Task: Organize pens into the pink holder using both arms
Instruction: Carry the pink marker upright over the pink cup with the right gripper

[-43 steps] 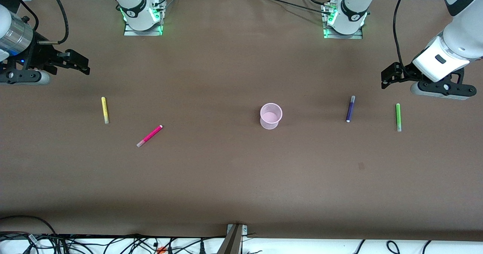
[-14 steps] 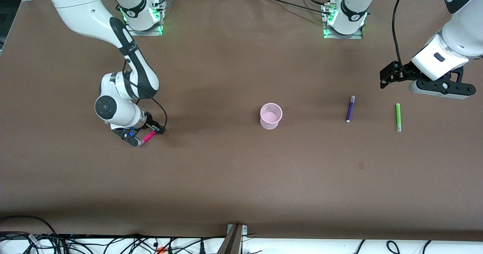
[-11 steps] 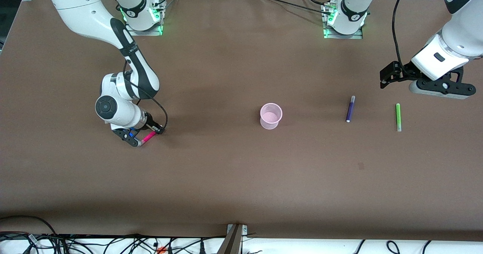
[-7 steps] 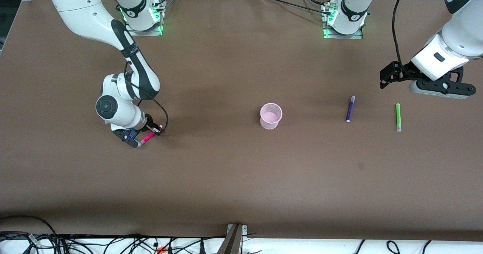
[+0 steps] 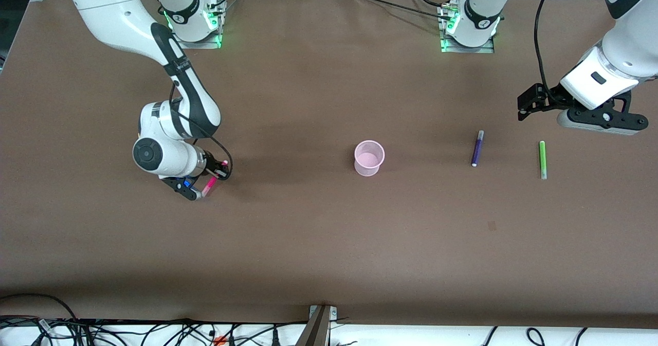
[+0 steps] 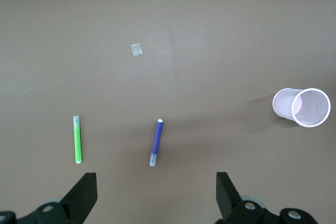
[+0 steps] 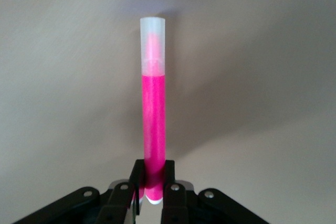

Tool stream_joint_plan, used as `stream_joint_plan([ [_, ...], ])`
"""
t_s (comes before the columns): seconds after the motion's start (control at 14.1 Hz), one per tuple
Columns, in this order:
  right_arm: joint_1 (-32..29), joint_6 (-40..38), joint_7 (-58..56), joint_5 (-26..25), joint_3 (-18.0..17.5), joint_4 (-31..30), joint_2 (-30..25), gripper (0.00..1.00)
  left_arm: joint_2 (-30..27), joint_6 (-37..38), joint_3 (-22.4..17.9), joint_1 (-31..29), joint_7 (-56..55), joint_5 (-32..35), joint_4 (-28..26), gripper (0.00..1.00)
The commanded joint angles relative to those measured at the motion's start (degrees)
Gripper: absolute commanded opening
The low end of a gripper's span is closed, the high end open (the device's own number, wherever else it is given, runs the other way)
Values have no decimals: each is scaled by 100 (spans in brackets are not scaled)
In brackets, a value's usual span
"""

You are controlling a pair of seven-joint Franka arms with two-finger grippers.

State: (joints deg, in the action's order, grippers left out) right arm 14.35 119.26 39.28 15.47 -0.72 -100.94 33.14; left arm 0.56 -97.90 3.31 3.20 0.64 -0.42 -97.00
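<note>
Right gripper (image 5: 204, 180) pinching magenta pen (image 7: 153, 124) by one end; left gripper (image 6: 157, 195) wide open above purple pen (image 6: 155, 142).

The right arm (image 5: 180, 86) reaches from its base down over the table at its own end, elbow bent and wrist turned low. The right gripper (image 5: 205, 181) sits just above the tabletop with its fingers (image 7: 126, 195) closed on one end of the magenta pen (image 7: 154, 124). The left arm (image 5: 624, 37) waits raised over its own end of the table, and the left gripper (image 6: 156, 203) hangs in the air with its fingers (image 6: 84, 195) spread wide, holding nothing
</note>
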Motion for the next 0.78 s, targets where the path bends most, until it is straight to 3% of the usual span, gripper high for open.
stream_joint_plan([
  [0.0, 6, -1524, 27, 814, -25, 881, -44, 0, 93, 130, 12, -4, 95, 51, 199, 100],
  [0.28, 6, -2336, 80, 2755, -25, 1252, -53, 0, 94, 130, 12, -4, 95, 51, 199, 100],
  [0.49, 111, -2276, 351, 3873, -209, 1270, -53, 0, 94, 139, 12, -4, 95, 51, 199, 100],
  [0.71, 357, -2030, 747, 5313, -236, 1270, -36, 0, 94, 139, 12, -4, 95, 51, 199, 100],
])
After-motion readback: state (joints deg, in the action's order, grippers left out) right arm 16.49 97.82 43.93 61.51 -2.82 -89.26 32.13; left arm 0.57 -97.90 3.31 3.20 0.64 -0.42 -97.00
